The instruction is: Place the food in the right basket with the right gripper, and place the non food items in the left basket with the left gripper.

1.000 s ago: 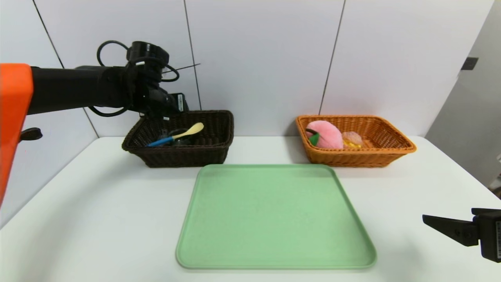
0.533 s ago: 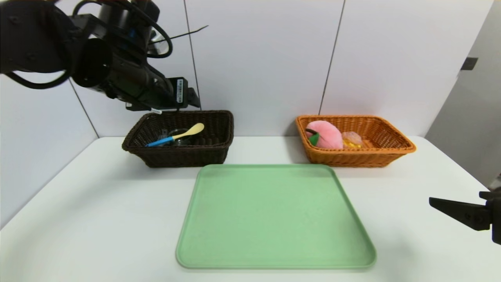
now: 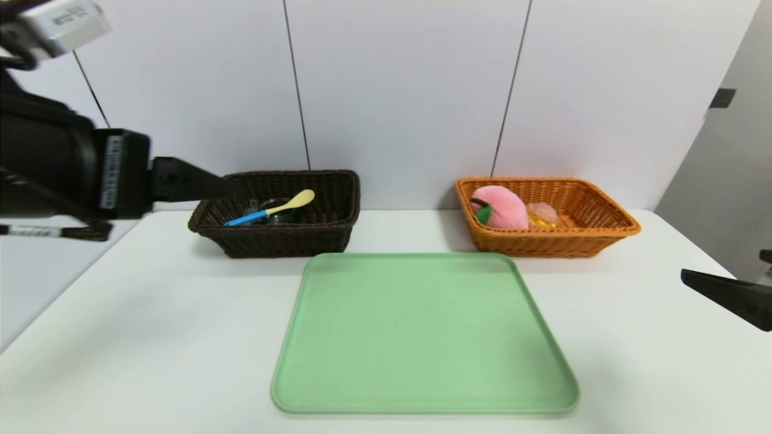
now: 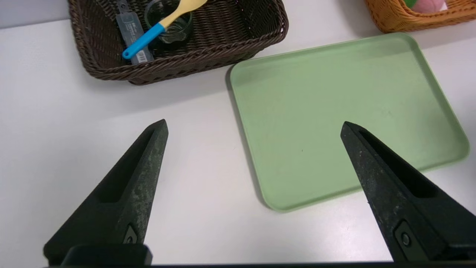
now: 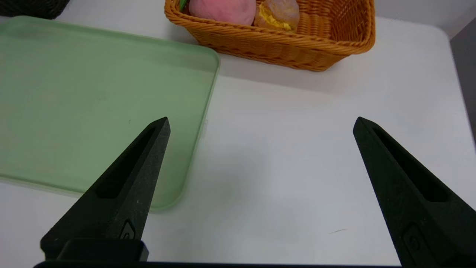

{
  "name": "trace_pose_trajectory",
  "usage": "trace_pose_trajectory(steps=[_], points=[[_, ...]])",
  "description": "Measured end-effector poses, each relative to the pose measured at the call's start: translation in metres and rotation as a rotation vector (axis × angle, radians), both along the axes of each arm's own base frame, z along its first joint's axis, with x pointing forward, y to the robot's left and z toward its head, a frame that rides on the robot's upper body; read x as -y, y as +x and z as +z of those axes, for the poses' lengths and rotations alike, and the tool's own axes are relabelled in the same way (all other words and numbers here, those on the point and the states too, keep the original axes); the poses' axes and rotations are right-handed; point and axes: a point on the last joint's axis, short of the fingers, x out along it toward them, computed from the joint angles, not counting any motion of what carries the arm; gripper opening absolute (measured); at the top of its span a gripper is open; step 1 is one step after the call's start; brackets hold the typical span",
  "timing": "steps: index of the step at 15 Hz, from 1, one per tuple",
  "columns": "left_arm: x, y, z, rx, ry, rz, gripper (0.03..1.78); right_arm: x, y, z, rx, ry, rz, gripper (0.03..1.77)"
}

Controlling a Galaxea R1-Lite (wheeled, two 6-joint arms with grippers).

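From my feed, the spoon (image 3: 270,208) lies in the dark basket (image 3: 274,241), blue handle toward the near rim, over a glass jar (image 4: 169,26) and a clear packet (image 4: 134,35). My left gripper (image 4: 254,121) is well apart from them, over the table's left side, fingers spread with nothing between them. In the orange basket (image 3: 555,243) I see the plush peach (image 3: 502,208) and, beside it, a wrapped bun (image 3: 543,215). My right gripper (image 5: 262,118) hangs over the table (image 3: 639,361) at the right, well apart from both foods, its fingers wide and holding nothing. The green tray (image 3: 422,331) lies between the grippers.
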Motion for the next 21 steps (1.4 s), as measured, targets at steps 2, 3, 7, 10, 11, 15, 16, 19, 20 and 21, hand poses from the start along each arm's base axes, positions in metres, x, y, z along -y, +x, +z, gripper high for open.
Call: trace_pose_trajectory(steps=[2,3,7,10,11,15,16,19,20,21], points=[[-0.025,-0.032,-0.004,0.05,0.02,0.034,1.66,0.004,-0.012,0.005,0.054,-0.055,0.019,1.7],[-0.039,-0.043,-0.007,0.07,0.021,0.09,1.66,0.007,-0.018,0.006,0.073,-0.055,0.004,1.7],[-0.079,-0.102,-0.029,0.152,0.028,0.334,1.67,0.017,-0.045,-0.004,0.122,-0.044,-0.069,1.7],[-0.09,-0.15,-0.06,0.216,0.082,0.407,1.68,0.021,-0.067,-0.015,0.166,-0.04,-0.088,1.7],[-0.092,-0.166,-0.075,0.239,0.104,0.425,1.69,0.022,-0.075,-0.02,0.182,-0.039,-0.093,1.7],[-0.095,-0.2,-0.116,0.291,0.135,0.509,1.69,0.025,-0.101,-0.045,0.229,-0.034,-0.111,1.7],[-0.095,-0.204,-0.119,0.3,0.134,0.518,1.69,0.026,-0.106,-0.052,0.236,-0.035,-0.123,1.7],[-0.089,-0.21,-0.128,0.306,0.125,0.537,1.69,0.027,-0.114,-0.066,0.246,-0.036,-0.135,1.7],[-0.086,-0.211,-0.133,0.308,0.123,0.518,1.69,0.027,-0.115,-0.068,0.248,-0.035,-0.135,1.7],[-0.085,-0.213,-0.138,0.311,0.137,0.499,1.69,0.027,-0.117,-0.07,0.254,-0.032,-0.136,1.7]])
